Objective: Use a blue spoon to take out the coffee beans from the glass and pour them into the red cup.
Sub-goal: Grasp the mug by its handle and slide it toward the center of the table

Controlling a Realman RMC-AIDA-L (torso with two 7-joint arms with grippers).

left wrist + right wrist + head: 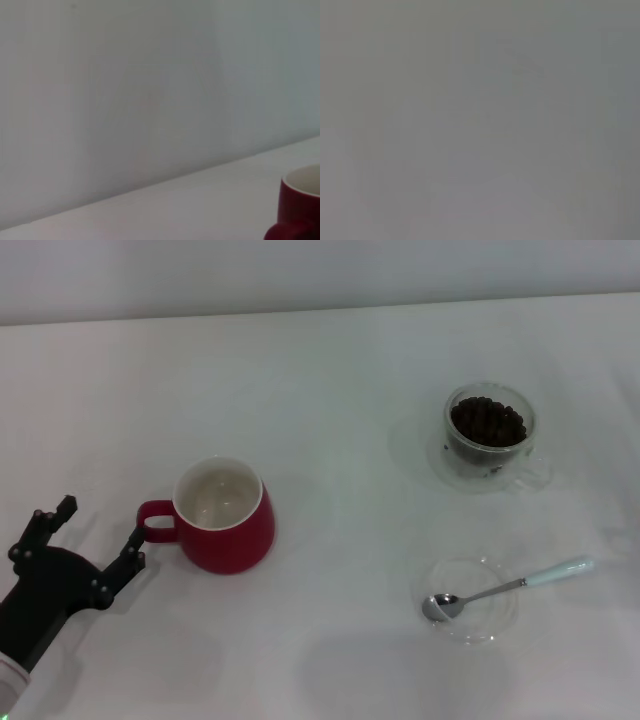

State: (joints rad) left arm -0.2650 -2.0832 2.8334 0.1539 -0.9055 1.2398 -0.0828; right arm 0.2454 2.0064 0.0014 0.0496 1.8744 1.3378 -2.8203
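The red cup (pixel 226 517) stands upright at the left of the white table, its white inside bare, its handle turned toward my left gripper (pixel 98 532). That gripper is open, its fingers spread just left of the handle, apart from it. The left wrist view shows an edge of the red cup (pixel 298 210). The glass (pixel 490 435) with a heap of coffee beans (pixel 487 423) stands at the back right. The blue spoon (pixel 510 587) lies at the front right, its metal bowl resting in a clear saucer (pixel 470 600), its handle pointing right. My right gripper is out of view.
The white table (pixel 330 390) ends at a pale wall at the back. The right wrist view shows only a plain grey surface.
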